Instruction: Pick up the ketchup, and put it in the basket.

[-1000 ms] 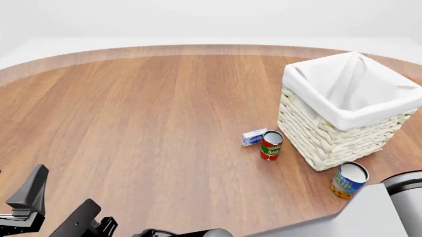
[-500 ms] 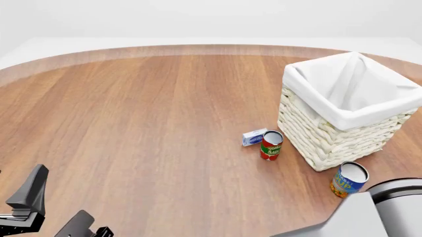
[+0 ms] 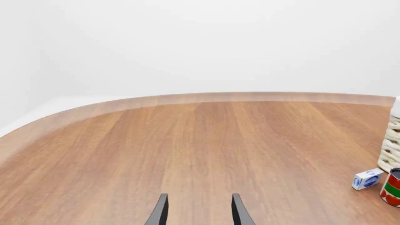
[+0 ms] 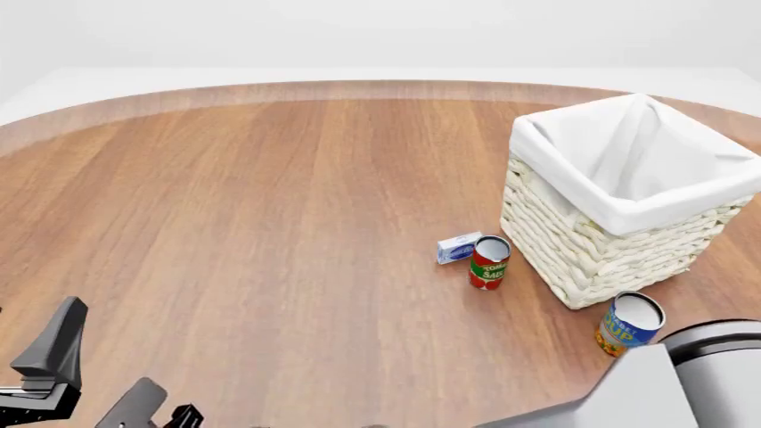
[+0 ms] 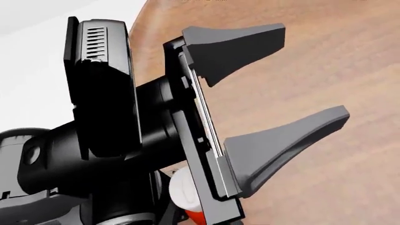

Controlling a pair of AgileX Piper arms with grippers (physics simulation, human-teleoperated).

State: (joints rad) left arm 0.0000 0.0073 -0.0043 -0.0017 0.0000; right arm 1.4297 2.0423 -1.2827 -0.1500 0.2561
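Observation:
The ketchup [image 5: 185, 191] shows only in the right wrist view, as a white cap and a bit of orange-red body behind the left arm's gripper; it is out of the front view. The basket [image 4: 585, 242] stands at the right of the table, and its edge shows in the left wrist view [image 3: 393, 140]. My left gripper [image 4: 110, 348] is open and empty at the near left corner, far from the basket. It also shows in the left wrist view [image 3: 198, 211] and fills the right wrist view [image 5: 306, 77]. My right gripper's fingers are hidden; its arm [image 4: 683, 383] shows along the bottom edge, with its black gripper end at the bottom left.
A red-and-green tomato sauce can [image 4: 489, 262] and a small blue-and-white box [image 4: 458, 247] stand just left of the basket. A blue-and-yellow can [image 4: 626, 325] stands in front of the basket, next to the right arm.
The right arm, which lay along the bottom edge of the front view a second ago, is still there. The right gripper's black end sits slightly lower.

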